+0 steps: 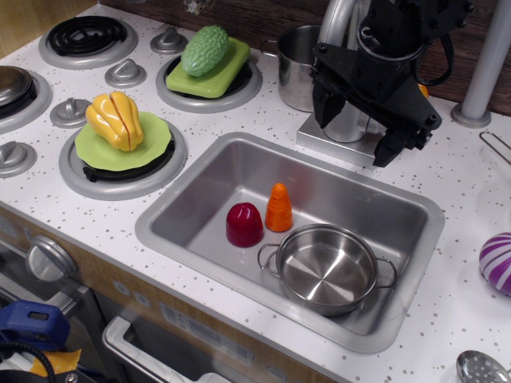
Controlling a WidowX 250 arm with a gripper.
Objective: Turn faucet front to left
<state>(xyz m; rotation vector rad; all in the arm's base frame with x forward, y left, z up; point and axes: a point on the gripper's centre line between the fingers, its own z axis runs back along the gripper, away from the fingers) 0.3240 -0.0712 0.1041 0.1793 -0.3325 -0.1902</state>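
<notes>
The faucet (345, 126) is a matte silver-grey tap on a square base plate (323, 140) at the back edge of the sink. Its curved spout tube (336, 20) rises at the top of the view. My black gripper (357, 130) hangs over the faucet with its jaws open. One finger (322, 108) is to the left of the cylindrical body and the other (391, 148) is to its right. The gripper hides the upper body and the lever handle. I cannot tell whether a finger touches the faucet.
The steel sink (200, 203) holds a shiny pot (327, 267), a red toy (243, 224) and an orange toy (279, 207). A tall steel pot (294, 57) stands behind the faucet. A grey pole (487, 64) stands at the right. Green plates with toy vegetables (120, 120) lie at the left.
</notes>
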